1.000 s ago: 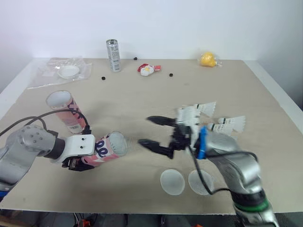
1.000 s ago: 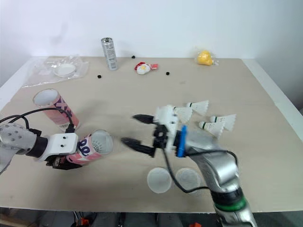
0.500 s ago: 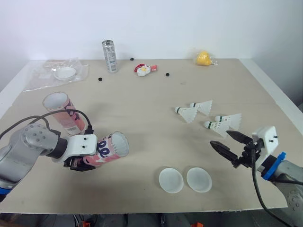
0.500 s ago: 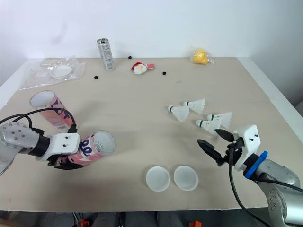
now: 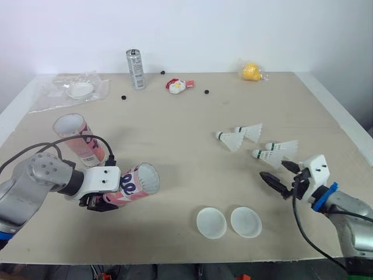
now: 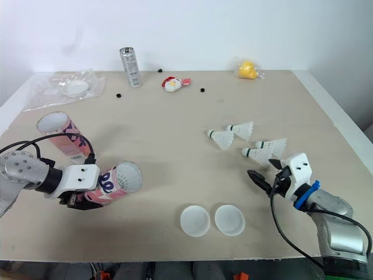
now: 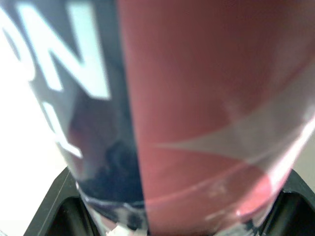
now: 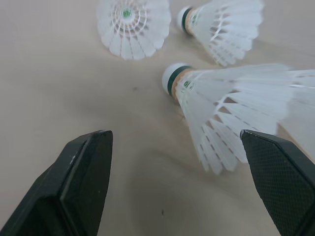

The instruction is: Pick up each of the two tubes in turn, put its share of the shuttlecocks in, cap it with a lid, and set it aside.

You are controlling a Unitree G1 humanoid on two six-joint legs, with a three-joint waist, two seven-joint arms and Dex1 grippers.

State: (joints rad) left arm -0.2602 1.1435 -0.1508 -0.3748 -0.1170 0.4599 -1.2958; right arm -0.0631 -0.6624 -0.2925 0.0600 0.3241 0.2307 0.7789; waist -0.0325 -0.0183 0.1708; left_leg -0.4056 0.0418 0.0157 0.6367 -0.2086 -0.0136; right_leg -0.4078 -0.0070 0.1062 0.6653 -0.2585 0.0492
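Right wrist view has the right claw (image 8: 174,137) spread wide and empty, low over the table (image 5: 175,111), aimed at the nearest of the shuttlecocks (image 8: 221,103) and just short of it. Four lie loose in that cluster. Well left of the shuttlecocks, the left claw (image 5: 105,197) is clamped round a pink tube (image 5: 137,182), held on its side with its open mouth turned toward them. Something white shows inside, probably a shuttlecock already loaded, though I cannot count. A second tube (image 5: 78,137) sits farther left, uncapped. Two lids (image 5: 211,223) lie unused, left of the shuttlecocks and nearer the front edge. I judge it early: filling under way, nothing capped or set aside. Open room lies between the shuttlecocks and the held tube, while the table's right edge runs close on the cluster's other side.
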